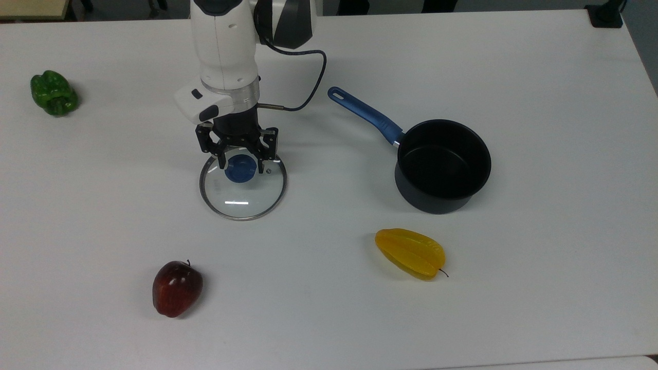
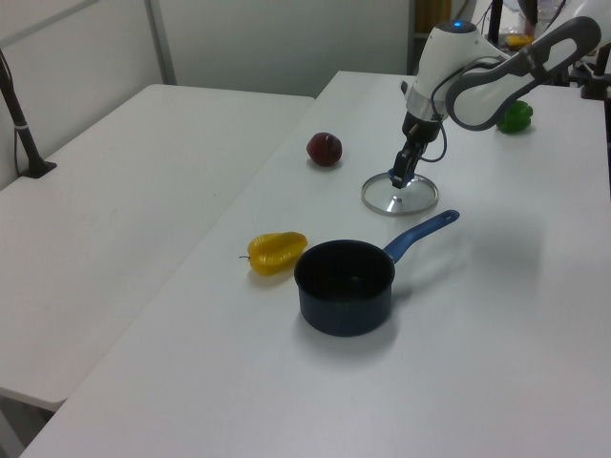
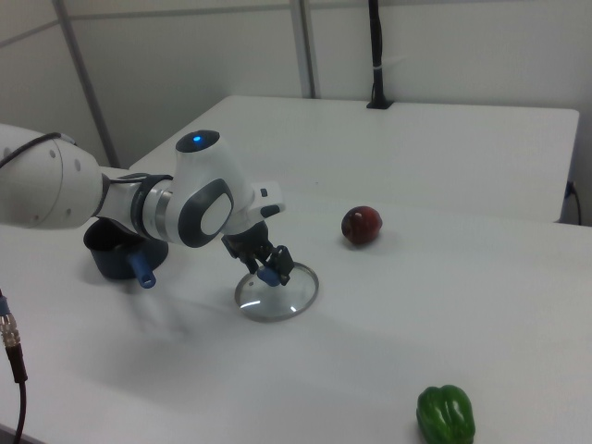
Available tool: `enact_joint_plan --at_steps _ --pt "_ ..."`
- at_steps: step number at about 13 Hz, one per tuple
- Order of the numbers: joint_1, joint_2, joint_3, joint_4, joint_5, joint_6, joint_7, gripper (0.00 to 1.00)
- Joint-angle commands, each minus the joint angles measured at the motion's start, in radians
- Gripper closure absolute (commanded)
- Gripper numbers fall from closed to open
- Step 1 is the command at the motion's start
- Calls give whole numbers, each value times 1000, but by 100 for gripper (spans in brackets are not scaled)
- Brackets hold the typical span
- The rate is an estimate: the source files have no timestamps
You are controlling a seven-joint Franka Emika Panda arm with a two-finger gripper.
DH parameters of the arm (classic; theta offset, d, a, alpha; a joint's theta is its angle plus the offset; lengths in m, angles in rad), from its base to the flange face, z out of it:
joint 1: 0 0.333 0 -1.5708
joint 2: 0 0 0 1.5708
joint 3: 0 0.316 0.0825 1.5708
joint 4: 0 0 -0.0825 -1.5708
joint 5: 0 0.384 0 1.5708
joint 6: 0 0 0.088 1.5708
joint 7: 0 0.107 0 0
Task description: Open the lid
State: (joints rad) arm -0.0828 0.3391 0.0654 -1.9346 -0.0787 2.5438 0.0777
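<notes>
The lid [image 1: 245, 199], a clear glass disc with a metal rim and a blue centre knob, lies flat low on the white table [image 1: 540, 288], left of the saucepan in the top view. My gripper [image 1: 241, 165] points straight down over it, its black fingers opening on either side of the knob. The left view has the lid [image 2: 409, 199] under the gripper [image 2: 397, 178]. From the right view the lid [image 3: 282, 298] and gripper [image 3: 271, 271] sit near the table's middle. The dark saucepan [image 1: 442, 164] with a long blue handle stands open and apart.
A red apple [image 1: 177, 288] lies at the front left of the top view, a yellow starfruit [image 1: 410, 253] in front of the saucepan, and a green pepper [image 1: 53, 93] at the far left. The arm's cable [image 1: 308, 87] loops behind the gripper.
</notes>
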Motion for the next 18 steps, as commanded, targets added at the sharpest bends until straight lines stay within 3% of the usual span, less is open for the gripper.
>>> enact_joint_plan --at_steps 1,3,7,12,15,18 --pt "-5 -9 1 5 19 7 -39 0" --pt "1 -46 1 25 17 -46 -32 0" --pt "18 -170 11 126 7 -322 -30 0" --pt "115 -371 4 230 11 -845 -36 0" --pt "120 -431 4 230 11 -982 -30 0" --pt "94 -431 -1 238 17 -981 -41 0"
